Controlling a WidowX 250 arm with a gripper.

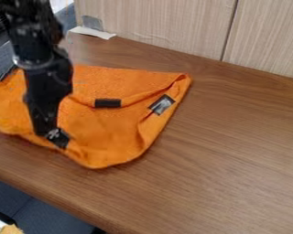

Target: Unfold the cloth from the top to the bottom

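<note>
From the frame's upper left, we see the black jointed arm (35,52) angle steeply down, its black two-finger gripper (56,135) at the rumpled orange cloth (109,137), left of centre, its opening and hold unclear to us.

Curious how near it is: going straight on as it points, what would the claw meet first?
Probably the orange cloth, near its lower edge; depth is unclear, and the claw may be touching it.

Plain orange cloth (106,132); brown wood-grained table (235,151); black gripper (56,136).
</note>
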